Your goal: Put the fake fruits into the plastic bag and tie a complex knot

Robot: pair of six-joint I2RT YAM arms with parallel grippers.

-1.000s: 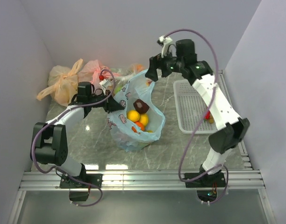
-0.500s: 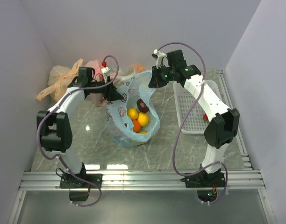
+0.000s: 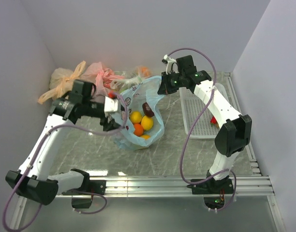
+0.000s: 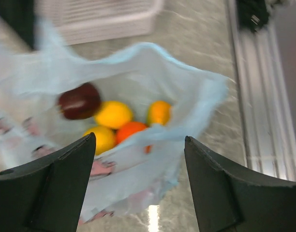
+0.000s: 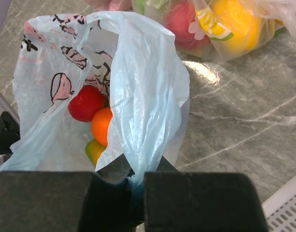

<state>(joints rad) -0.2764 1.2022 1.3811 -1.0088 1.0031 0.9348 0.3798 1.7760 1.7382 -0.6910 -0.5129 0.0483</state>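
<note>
Take the plastic bag (image 3: pixel 133 144) as your marker. It stands open-mouthed with the fake fruits (image 3: pixel 140 123) piled inside, a dark one toward its far side and yellow and orange ones nearer.

Your open room is on the bag's near side, where the bare table (image 3: pixel 177 154) runs to the metal rail (image 3: pixel 148 182). Behind the bag, an orange bag (image 3: pixel 66 87), a pink bag (image 3: pixel 102 75) and a clear bag (image 3: pixel 136 75) crowd the back wall. The white basket (image 3: pixel 201 113) sits just beside the bag's right.

Your right gripper (image 5: pixel 136 191) is over the bag's far right rim, clamped on a bunched fold of it that rises drawn up to the fingers. Your left gripper (image 4: pixel 138 140) is at the bag's left side, fingers spread wide with nothing gripped, and the bag's mouth and the fruits lie straight ahead of it. Whether a finger touches the bag's wall, you cannot tell.
</note>
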